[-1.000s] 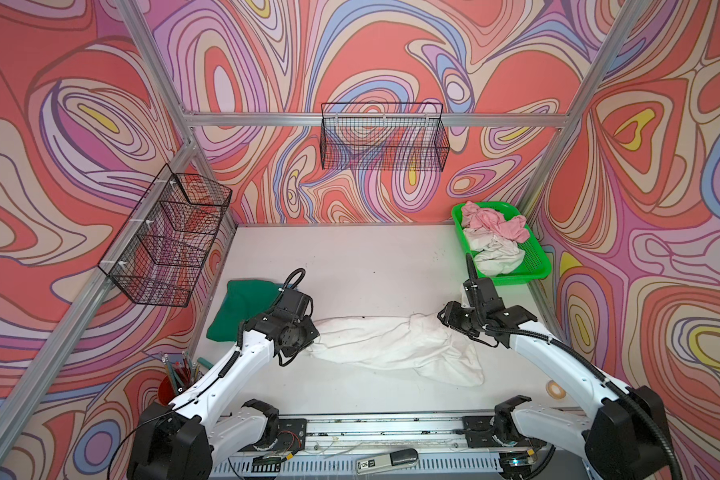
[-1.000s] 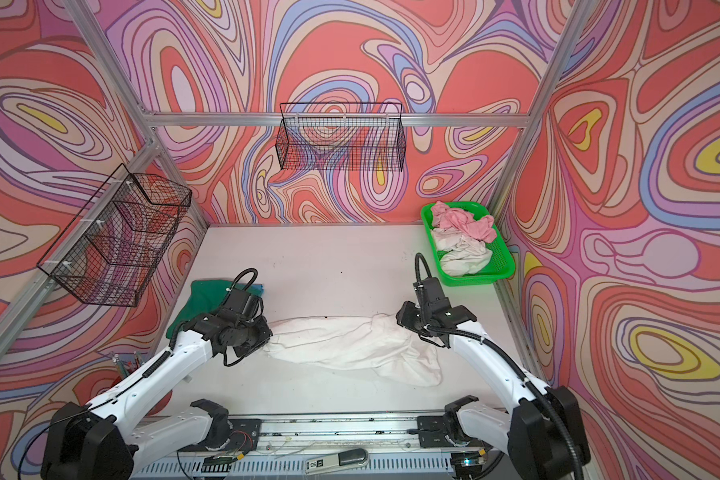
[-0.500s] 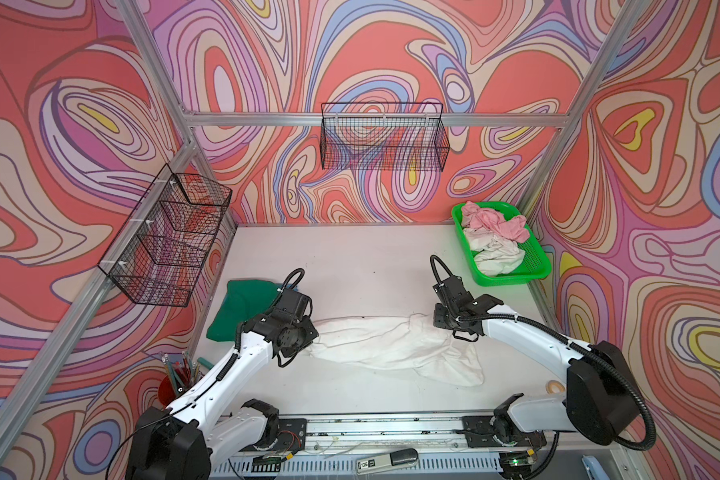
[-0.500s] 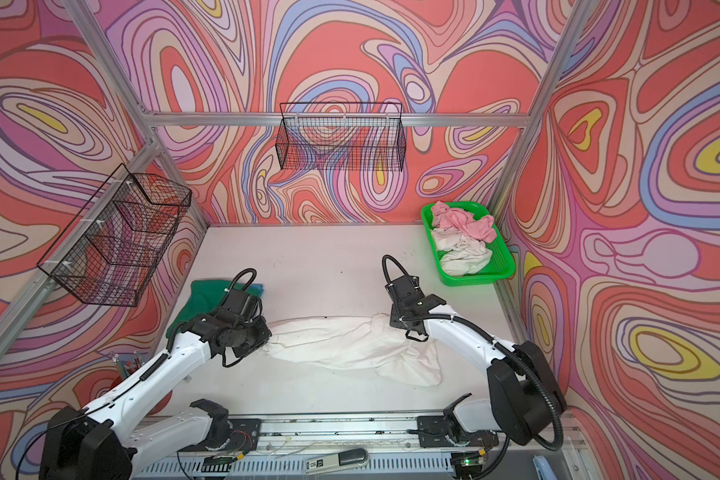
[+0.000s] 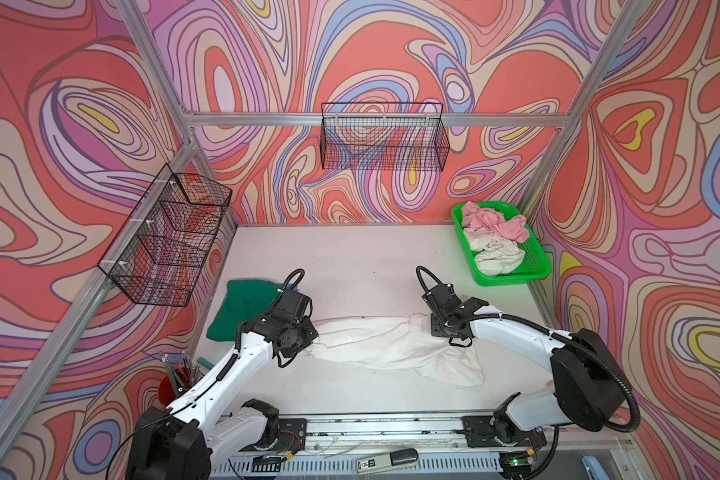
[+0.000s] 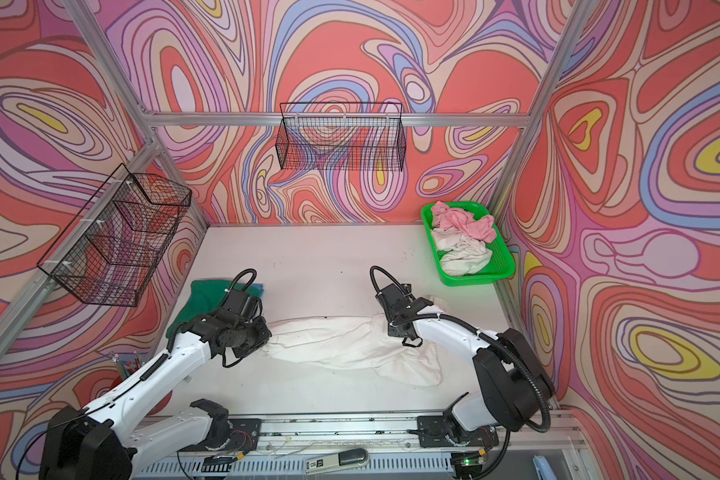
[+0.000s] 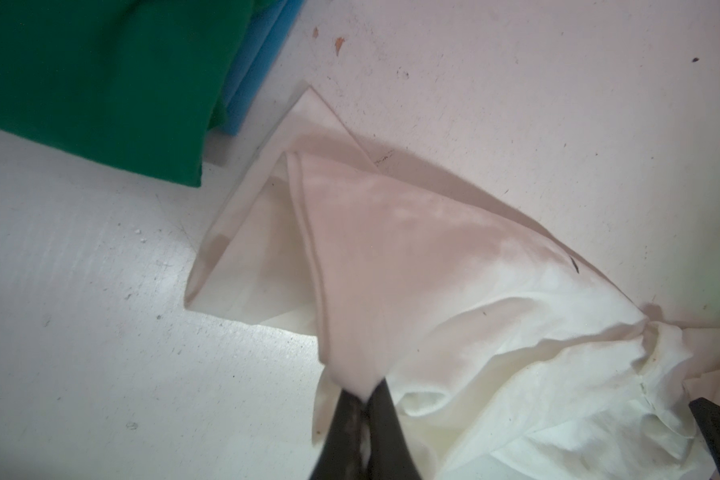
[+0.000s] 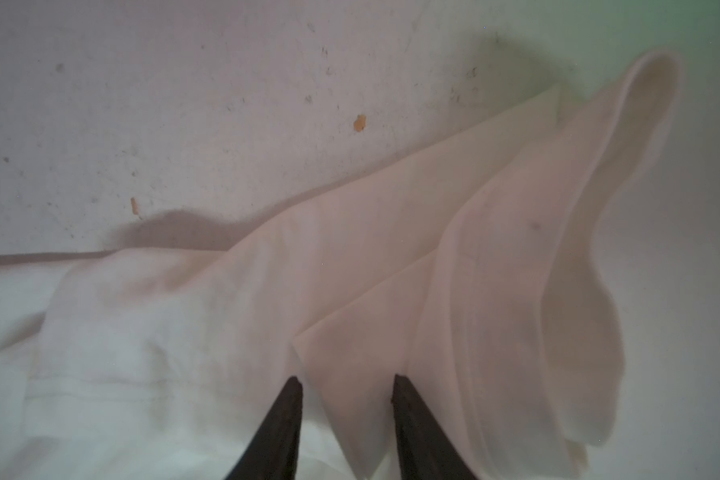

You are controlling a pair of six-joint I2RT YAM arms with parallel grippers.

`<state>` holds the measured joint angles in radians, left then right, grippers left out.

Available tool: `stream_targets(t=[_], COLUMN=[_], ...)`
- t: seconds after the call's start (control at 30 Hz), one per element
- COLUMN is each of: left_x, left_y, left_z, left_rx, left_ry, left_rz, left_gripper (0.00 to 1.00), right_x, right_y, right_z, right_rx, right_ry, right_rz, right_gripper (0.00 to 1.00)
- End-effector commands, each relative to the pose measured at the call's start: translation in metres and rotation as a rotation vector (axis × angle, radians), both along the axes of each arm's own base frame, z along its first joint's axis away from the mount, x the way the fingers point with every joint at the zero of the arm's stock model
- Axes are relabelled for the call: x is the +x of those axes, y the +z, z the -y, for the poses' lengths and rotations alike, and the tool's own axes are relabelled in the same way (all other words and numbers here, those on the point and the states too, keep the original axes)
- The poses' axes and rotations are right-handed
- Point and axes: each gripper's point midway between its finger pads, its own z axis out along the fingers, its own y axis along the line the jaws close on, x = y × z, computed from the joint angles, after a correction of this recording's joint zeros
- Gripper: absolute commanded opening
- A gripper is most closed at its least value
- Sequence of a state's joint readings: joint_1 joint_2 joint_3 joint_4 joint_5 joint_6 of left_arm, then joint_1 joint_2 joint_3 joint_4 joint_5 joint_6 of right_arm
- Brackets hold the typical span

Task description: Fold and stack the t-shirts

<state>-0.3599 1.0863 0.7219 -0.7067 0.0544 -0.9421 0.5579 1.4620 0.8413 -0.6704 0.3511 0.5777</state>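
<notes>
Right arm has shifted inward onto the right end of the white t-shirt (image 5: 391, 340), which lies strung out across the tabletop (image 5: 350, 257), so both ends can likely be pulled to spread it flat. Right fingers (image 8: 285, 419) are half open and narrowing, straddling a fold but not pinching it yet. Left fingers (image 7: 350, 424) are clamped shut on the other end.

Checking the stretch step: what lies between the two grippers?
The white t-shirt, lying stretched lengthwise, fills the span from the left gripper to the right gripper; both top views show it.
</notes>
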Motion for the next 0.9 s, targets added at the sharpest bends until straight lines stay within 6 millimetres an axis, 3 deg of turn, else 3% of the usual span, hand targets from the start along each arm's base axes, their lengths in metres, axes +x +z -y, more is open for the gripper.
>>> stream_targets(t=[0.0,0.17,0.63,0.87], left_x=[-0.004,-0.004,-0.005,-0.005], left_y=[-0.003,-0.003,-0.006,-0.007], left_z=[-0.007,-0.008,-0.009,-0.009], left_rx=[0.03,0.033,0.043,0.046], left_ry=[0.006,0.007,0.006,0.004], left_rz=[-0.008,-0.004,-0.007,-0.009], left_gripper=[0.0,0.0,0.0,0.0], right_x=[-0.004,-0.004,-0.01,-0.008], right_y=[-0.005,-0.009,-0.015,-0.012], right_z=[0.01,0.007,-0.004,0.002], right_rx=[-0.069,-0.077,-0.078,-0.117], right_ry=[-0.008,0.002,0.046,0.029], right_rz=[-0.016,-0.028,-0.059,-0.045], right_gripper=[0.35,0.3,0.36,0.18])
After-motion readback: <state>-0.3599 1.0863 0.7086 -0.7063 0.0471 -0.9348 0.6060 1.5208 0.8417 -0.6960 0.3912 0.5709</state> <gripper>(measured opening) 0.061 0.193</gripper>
